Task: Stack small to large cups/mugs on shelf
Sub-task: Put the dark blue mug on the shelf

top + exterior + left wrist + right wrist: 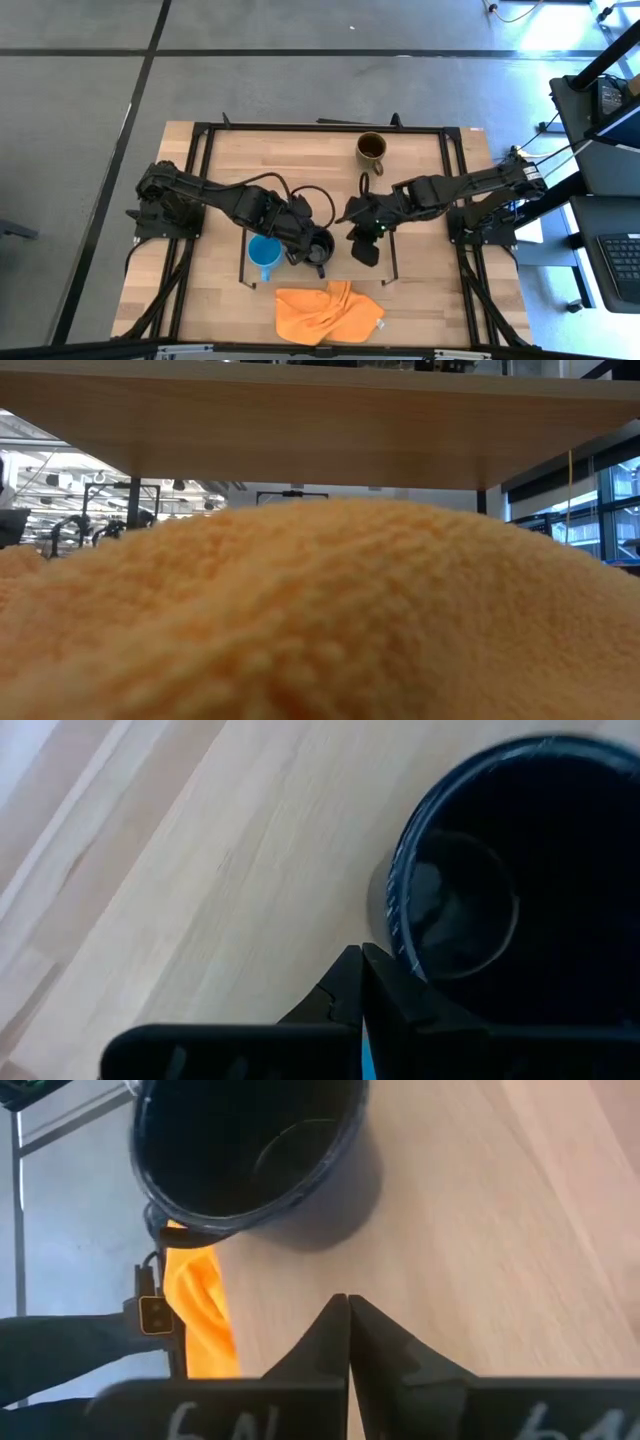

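The low light-wood shelf (pixel 340 262) with thin black end frames stands near the front of the larger wooden tabletop (pixel 430 300). On it, the small light-blue handled mug (pixel 264 253) sits at the end nearer the left arm, and the medium black handled mug (pixel 318 245) stands just beside it, toward the middle. The order already runs small to medium, so the free space past the black mug looks reserved for the largest. That one, the larger olive-brown glazed mug (pixel 372 149) with a dark inside, stands alone near the table's far edge, well apart from the shelf.

The left gripper (pixel 360 978) hangs over the shelf right beside the black mug; its 2 dark fingers meet at their tips, pinching nothing, and the mug stands free on the board. The right gripper (pixel 348 1325) hovers over the shelf on the other side of the black mug, its fingers likewise pressed together and empty.

A crumpled orange fleece cloth (pixel 328 310) lies on the tabletop in front of the shelf and fills about the lower half of the low view.

By the look of it, 2 of the 3 mugs are placed; the remaining step is fetching the olive-brown mug, which lies closer to the right arm's reach.
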`<state>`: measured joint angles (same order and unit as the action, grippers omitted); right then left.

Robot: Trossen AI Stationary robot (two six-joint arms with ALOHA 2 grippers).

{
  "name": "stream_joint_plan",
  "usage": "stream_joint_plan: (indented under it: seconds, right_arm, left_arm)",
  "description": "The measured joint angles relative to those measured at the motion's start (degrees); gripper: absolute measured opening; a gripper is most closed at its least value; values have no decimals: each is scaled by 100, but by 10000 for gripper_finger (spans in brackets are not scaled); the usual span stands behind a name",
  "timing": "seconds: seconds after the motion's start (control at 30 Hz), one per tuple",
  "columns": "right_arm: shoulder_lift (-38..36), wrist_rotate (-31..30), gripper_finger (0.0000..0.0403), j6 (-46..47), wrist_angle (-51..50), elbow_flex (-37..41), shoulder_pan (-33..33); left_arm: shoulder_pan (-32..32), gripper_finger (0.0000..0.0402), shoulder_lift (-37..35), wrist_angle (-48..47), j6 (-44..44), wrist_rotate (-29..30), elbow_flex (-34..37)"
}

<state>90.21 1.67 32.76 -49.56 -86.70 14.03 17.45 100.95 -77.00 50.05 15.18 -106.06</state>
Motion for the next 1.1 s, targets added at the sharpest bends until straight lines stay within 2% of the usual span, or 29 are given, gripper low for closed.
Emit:
stream_joint_plan:
  seconds: [0.43, 0.7, 0.8, 1.1]
  right_arm:
    - [2, -4, 6, 150, 277, 2, 118]
    - [2, -4, 6, 149, 143, 56, 126]
    - [11, 63, 6, 224, 266, 288, 126]
    - [11, 486, 6, 445, 1333, 852, 124]
  left_arm:
    - [-313, 0, 0, 670, -723, -98, 4]
    - [-406, 0, 0, 192, -821, -192, 4]
    - [-382, 0, 0, 112, -777, -371, 4]
    - [-384, 0, 0, 457, -858, -376, 4]
